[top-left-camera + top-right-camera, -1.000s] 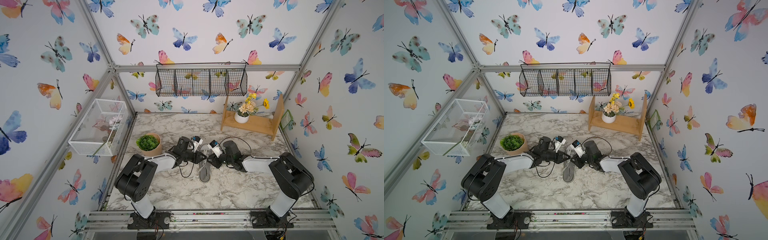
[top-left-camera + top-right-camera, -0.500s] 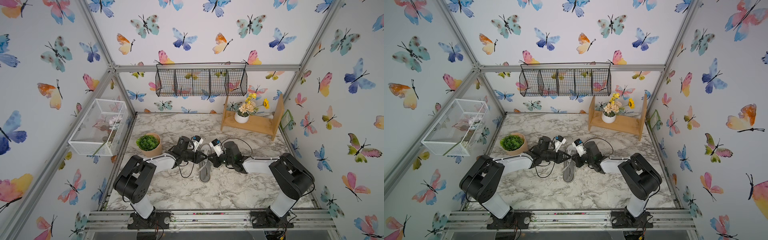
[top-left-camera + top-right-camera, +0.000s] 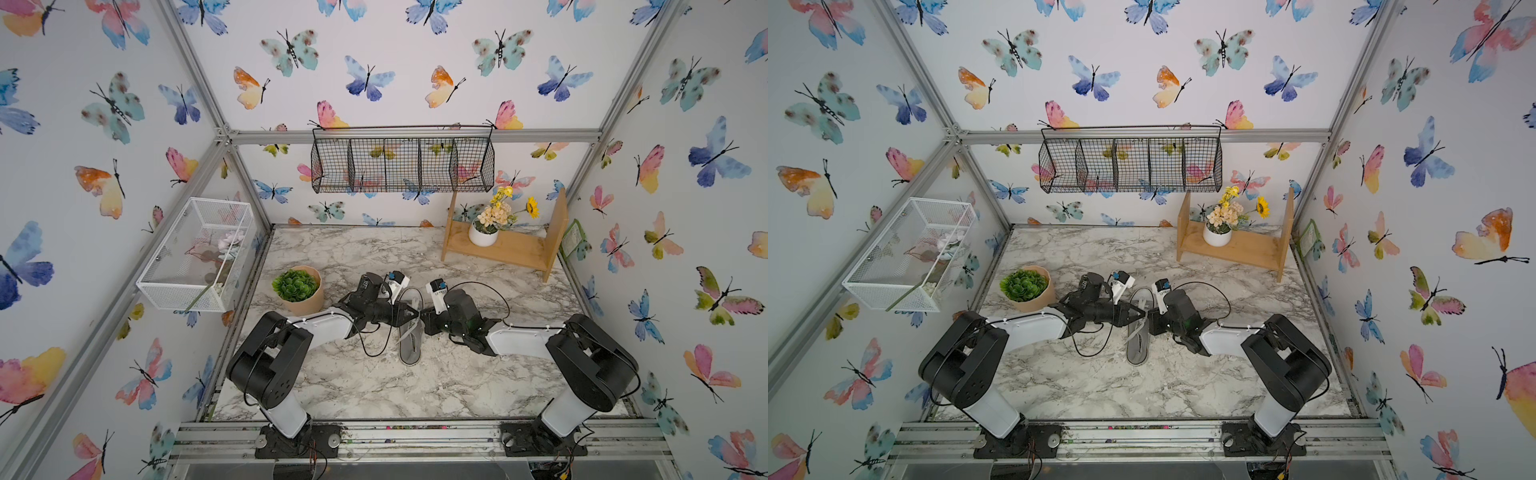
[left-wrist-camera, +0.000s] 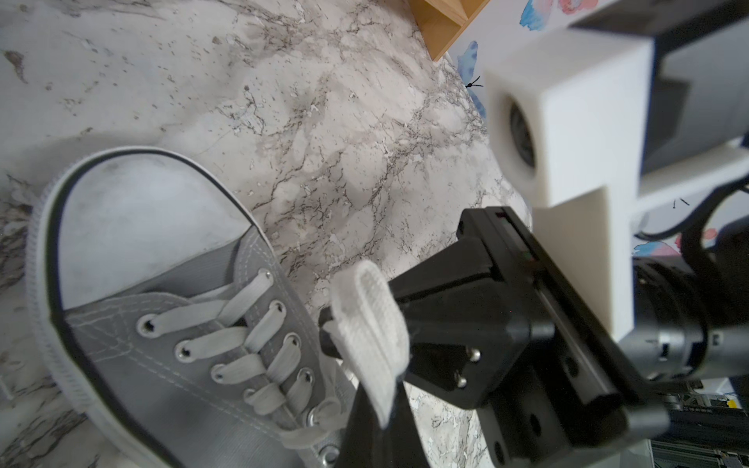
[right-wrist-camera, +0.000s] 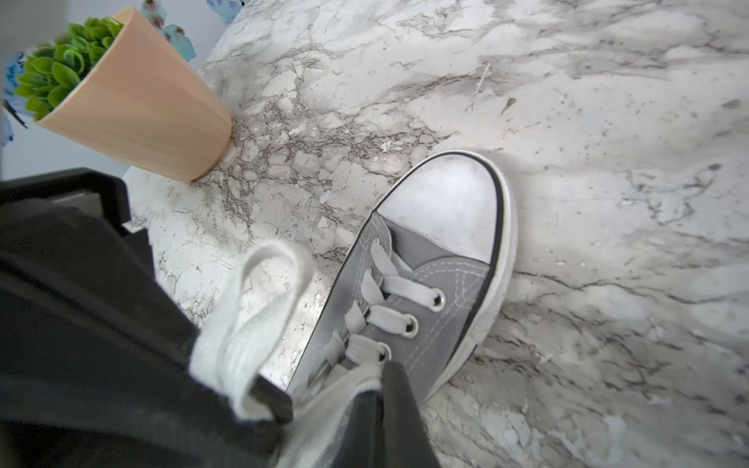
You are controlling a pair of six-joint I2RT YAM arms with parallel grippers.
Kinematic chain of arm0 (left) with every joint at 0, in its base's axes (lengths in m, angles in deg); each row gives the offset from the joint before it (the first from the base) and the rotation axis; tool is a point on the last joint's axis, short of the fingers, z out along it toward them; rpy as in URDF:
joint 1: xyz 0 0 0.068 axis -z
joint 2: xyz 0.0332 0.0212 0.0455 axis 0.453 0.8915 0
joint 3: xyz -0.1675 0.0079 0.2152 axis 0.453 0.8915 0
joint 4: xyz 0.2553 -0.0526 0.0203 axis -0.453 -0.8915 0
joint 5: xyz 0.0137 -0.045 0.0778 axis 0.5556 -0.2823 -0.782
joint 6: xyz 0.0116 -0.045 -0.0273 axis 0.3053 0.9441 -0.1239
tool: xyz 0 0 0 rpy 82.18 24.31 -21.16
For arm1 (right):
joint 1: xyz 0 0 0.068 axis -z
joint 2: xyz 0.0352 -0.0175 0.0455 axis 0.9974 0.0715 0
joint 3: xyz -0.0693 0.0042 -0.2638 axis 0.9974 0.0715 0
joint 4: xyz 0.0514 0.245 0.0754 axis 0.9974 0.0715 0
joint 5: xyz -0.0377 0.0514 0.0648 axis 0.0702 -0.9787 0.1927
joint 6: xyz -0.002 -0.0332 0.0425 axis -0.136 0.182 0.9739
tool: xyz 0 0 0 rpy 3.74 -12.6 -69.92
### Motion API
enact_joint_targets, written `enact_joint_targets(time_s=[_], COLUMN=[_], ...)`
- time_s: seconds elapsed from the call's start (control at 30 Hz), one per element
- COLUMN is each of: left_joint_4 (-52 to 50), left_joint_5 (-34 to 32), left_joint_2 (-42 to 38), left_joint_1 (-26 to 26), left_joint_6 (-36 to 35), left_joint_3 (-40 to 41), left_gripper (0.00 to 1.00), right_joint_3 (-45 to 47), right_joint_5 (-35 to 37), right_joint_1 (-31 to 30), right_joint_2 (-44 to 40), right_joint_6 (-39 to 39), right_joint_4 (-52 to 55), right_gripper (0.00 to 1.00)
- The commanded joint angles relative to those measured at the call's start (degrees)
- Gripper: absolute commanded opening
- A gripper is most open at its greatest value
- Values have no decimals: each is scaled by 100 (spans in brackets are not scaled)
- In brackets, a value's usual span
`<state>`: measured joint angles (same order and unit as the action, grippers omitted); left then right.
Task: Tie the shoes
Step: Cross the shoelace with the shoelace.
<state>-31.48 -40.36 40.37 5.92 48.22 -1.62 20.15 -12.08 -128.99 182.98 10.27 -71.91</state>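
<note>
The grey shoe [image 3: 409, 349] [image 3: 1138, 351] lies mid-table with its white toe cap [image 4: 133, 219] [image 5: 446, 206] pointing away from the arms. Both grippers meet over its laced upper. My left gripper [image 3: 409, 312] [image 4: 381, 421] is shut on a white lace loop [image 4: 369, 324] [image 5: 243, 336] that stands up from its jaws. My right gripper [image 3: 424, 318] [image 5: 379, 389] is shut on another lace strand [image 5: 336, 401] that runs to the upper eyelets. The shoe's heel end is hidden in both wrist views.
A potted green plant [image 3: 297, 286] [image 5: 133, 109] stands just left of the left arm. A wooden shelf [image 3: 503, 249] with a flower pot sits at the back right. A black wire basket [image 3: 401, 164] hangs on the back wall and a white mesh basket [image 3: 195, 257] on the left wall.
My right gripper has closed its jaws onto the lace strand beside the shoe. The left gripper has stayed shut on its loop, and the shoe has not moved.
</note>
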Motion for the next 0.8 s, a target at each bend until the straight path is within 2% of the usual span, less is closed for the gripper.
enact_joint_targets(time_s=[0.0,0.2,0.43,0.77], left_joint_4=[186,-15,-331,-586], left_joint_5=[66,-61,35,164], left_joint_2=[-43,38,90,144], left_joint_1=[62,46,-128,-148], left_joint_6=[115,-59,-425,-693], left_joint_3=[-35,-156,-256,-411], left_gripper=[0,0,0,0], right_joint_3=[-91,75,214,317], right_joint_5=[726,474,185,-160], right_joint_1=[-130,-184,-182,-173], right_joint_2=[169,117,-268,-651], right_joint_6=[230,39,-737,-1316], right_joint_4=[303,114,412,922], right_gripper=[6,17,34,48])
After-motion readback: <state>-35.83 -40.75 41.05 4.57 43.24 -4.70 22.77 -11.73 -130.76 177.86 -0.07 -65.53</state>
